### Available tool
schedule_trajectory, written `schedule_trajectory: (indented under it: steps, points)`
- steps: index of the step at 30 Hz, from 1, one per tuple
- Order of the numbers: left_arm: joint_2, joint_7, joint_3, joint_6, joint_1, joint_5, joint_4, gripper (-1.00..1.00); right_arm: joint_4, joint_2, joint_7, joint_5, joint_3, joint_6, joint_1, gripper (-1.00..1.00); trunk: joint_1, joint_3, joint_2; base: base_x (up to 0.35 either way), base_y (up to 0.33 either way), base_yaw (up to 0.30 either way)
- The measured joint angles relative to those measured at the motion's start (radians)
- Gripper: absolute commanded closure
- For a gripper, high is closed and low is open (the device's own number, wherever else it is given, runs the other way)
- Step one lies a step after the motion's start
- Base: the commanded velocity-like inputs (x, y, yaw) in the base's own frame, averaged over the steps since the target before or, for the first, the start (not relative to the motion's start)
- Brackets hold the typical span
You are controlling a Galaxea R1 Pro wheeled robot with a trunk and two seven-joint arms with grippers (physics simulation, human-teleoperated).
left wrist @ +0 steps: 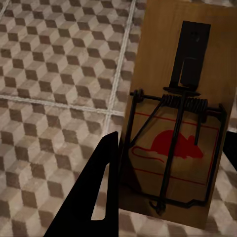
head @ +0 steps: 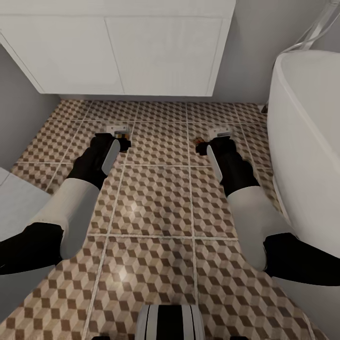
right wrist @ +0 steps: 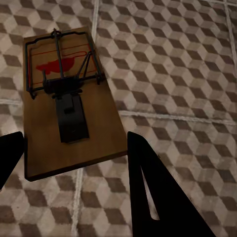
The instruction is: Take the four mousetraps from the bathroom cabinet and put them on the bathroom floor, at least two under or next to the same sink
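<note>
I had both arms stretched out low over the bathroom floor (head: 156,198), its square tiles printed with brown, beige and white cubes and split by pale grout lines. A white wall-hung vanity unit (head: 118,52) filled the upper part of the head view, grey wall on either side, and a white curved bathtub (head: 307,137) took the right edge.

In the left wrist view a flat tan wooden mousetrap (left wrist: 182,118) with dark wire parts and a red mouse print ran lengthwise up the frame, print end toward the bottom. My left hand (head: 118,134) had one black finger (left wrist: 98,197) against the board's edge; I could not tell whether it was clamped.

In the right wrist view a second tan mousetrap (right wrist: 69,103) lay between my right hand's (head: 215,137) spread fingers (right wrist: 158,192), long axis running up the frame, print end toward the top left. I could not tell whether it touched the tiles.
</note>
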Motion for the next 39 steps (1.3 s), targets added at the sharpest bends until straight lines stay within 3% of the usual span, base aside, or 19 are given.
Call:
schedule_trajectory:
  steps: [39]
  points:
    - [0.008,0.001,-0.002,0.001,0.001,0.000,0.009,1.00,0.001,0.000,0.000,-0.001,0.004,0.000,0.000,1.00,0.018,-0.214,-0.009,0.000,0.000,0.000]
